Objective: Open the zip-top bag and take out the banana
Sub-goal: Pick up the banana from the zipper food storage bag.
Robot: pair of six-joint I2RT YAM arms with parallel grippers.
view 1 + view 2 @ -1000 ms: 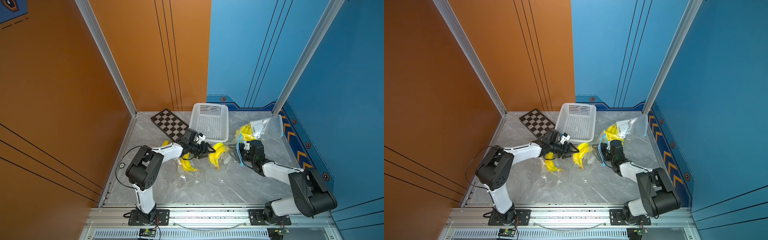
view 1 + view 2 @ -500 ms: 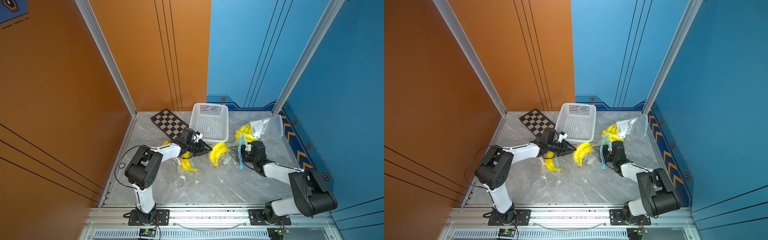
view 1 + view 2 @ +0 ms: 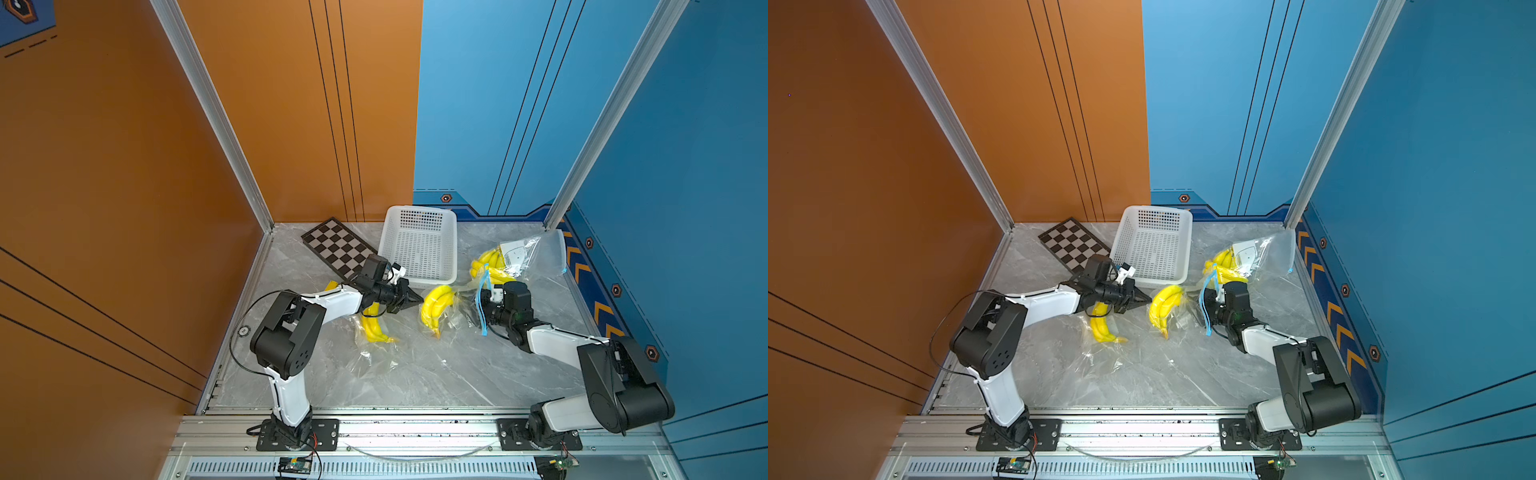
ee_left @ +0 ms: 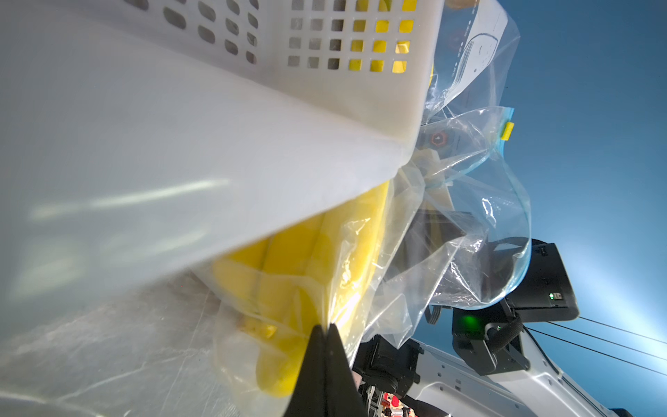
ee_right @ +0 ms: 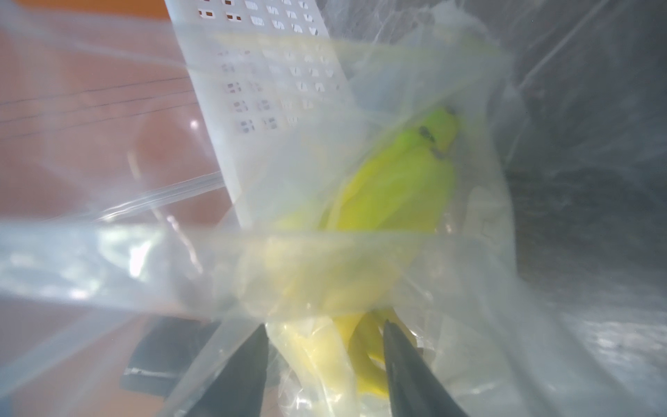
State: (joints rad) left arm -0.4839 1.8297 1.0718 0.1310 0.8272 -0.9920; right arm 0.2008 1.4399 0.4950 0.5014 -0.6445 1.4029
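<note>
**Trainee:** Panel A, top view. What are you holding, and why there?

**Operator:** I am working the middle bag (image 3: 457,316), which is lying just near of the basket (image 3: 417,218) with the banana (image 3: 434,305) inside it. My left gripper (image 3: 417,298) is reaching in from the left. Its fingers are closed tip to tip, and in the left wrist view a crease of film is running into them. I judge it is pinching the bag's closed end to anchor it.

**Trainee:** And the right side?

**Operator:** My right gripper (image 5: 323,325) is sitting at the mouth, where the blue zip (image 3: 481,309) is draping over it and looking open. Its fingers are standing apart, with film and the banana's yellow end showing between them, and they are clamping nothing that I can see. I judge I am placing it there to reach the fruit while the left is bracing the bag.

**Trainee:** Any writing to record?

**Operator:** None legible. A white card (image 3: 515,253) in the far bag (image 3: 544,249), at the right, is showing a line drawing, but its print is too small to read. I am seeing no brand on the basket, nor on the third bag (image 3: 374,359) near my left arm.
</note>
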